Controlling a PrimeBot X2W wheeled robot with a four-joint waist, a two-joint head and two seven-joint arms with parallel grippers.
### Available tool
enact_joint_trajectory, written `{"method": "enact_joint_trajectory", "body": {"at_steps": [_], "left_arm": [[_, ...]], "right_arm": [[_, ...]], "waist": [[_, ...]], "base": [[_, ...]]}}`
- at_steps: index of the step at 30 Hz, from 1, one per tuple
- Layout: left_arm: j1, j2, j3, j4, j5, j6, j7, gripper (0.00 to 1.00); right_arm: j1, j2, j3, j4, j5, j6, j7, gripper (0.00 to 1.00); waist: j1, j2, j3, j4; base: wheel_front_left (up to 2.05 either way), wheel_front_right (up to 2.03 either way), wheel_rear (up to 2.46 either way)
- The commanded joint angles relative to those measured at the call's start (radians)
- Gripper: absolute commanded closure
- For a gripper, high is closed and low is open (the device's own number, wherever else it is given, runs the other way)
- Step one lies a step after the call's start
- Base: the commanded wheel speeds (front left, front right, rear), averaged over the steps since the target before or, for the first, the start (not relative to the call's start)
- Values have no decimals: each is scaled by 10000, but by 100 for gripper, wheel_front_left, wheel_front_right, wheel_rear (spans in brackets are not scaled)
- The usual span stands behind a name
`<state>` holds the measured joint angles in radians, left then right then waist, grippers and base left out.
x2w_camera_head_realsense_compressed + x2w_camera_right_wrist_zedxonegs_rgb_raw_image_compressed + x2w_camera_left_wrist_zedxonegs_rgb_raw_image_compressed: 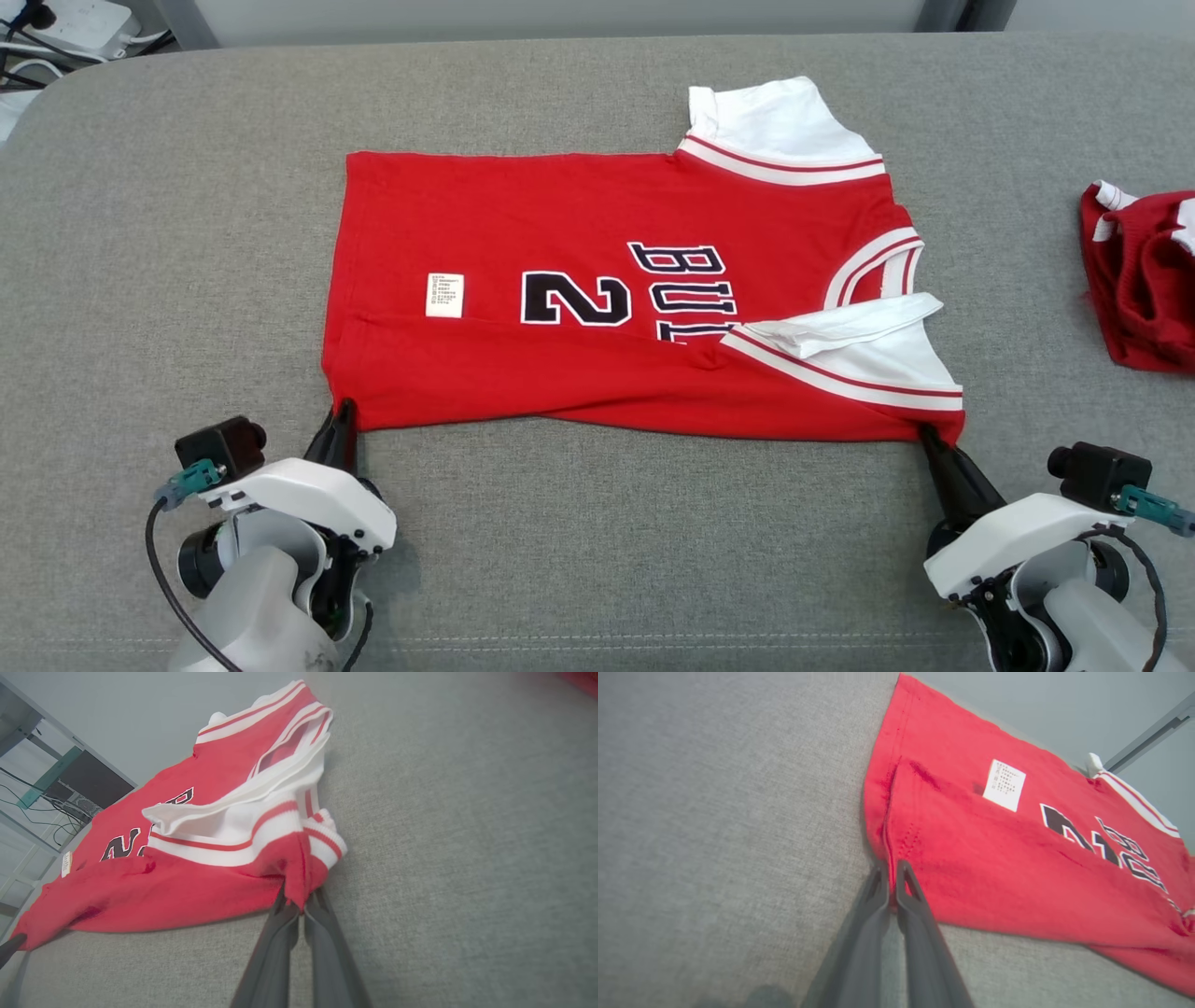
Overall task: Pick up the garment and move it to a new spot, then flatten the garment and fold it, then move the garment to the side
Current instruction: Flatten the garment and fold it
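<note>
The garment (pixel 597 308) is a red jersey with white sleeves, black lettering and a white label, lying sideways on the grey cushion with its near long edge folded over. My left gripper (pixel 342 411) is shut on the garment's near hem corner; in the left wrist view the gripper (pixel 892 870) has its two dark fingers pinching the red hem (pixel 887 830). My right gripper (pixel 927 433) is shut on the near shoulder corner; in the right wrist view the gripper (pixel 298 896) clamps the red fabric just below the white sleeve (pixel 233 826).
A second red and white piece of clothing (pixel 1141 280) lies crumpled at the right edge of the grey cushion (pixel 187 233). Cables and a white box (pixel 79 28) sit beyond the cushion's far left corner. Bare cushion spreads left of and in front of the jersey.
</note>
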<state>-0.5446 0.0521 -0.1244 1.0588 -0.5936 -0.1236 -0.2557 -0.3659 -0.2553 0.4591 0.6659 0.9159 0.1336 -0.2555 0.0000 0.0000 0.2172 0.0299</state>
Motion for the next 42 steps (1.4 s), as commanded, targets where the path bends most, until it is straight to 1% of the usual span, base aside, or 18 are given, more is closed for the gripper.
{"method": "enact_joint_trajectory", "body": {"at_steps": [1, 5, 9, 15, 25, 33, 42], "left_arm": [[-346, 341, 262, -341, -37, -64, -61, 100], [-193, 457, 226, -800, -188, -68, -61, 100], [-87, 610, 179, -848, -158, -69, -61, 100], [28, 779, 81, -640, 160, -69, -61, 100], [302, 802, -74, -180, 726, 39, -61, 100], [787, 665, 29, -161, 900, 63, -61, 100], [1156, 718, 236, -80, 1035, 129, -61, 100]], "right_arm": [[-178, -209, 120, -180, -61, -29, -63, 100], [-238, -417, 201, -229, -22, -29, -63, 100], [-301, -652, 411, -276, 113, -29, -63, 100], [-335, -1079, 867, -355, 454, -29, 130, 100], [-115, -1562, 1413, -445, 962, -29, 424, 100], [247, -1747, 1740, -489, 1331, -29, 812, 100], [721, -1818, 2074, -713, 1624, -29, 1178, 100]], "waist": [[0, 0, -11, 7], [0, 0, -58, 51], [0, 0, -110, 85], [0, 0, -245, 123], [0, 0, -720, 292], [0, 0, -1221, 494], [0, 0, -1636, 414]], "base": [[0, 0, 0], [0, 0, 0], [0, 0, 0], [0, 0, 0], [0, 0, 0], [0, 0, 0], [0, 0, 0]]}}
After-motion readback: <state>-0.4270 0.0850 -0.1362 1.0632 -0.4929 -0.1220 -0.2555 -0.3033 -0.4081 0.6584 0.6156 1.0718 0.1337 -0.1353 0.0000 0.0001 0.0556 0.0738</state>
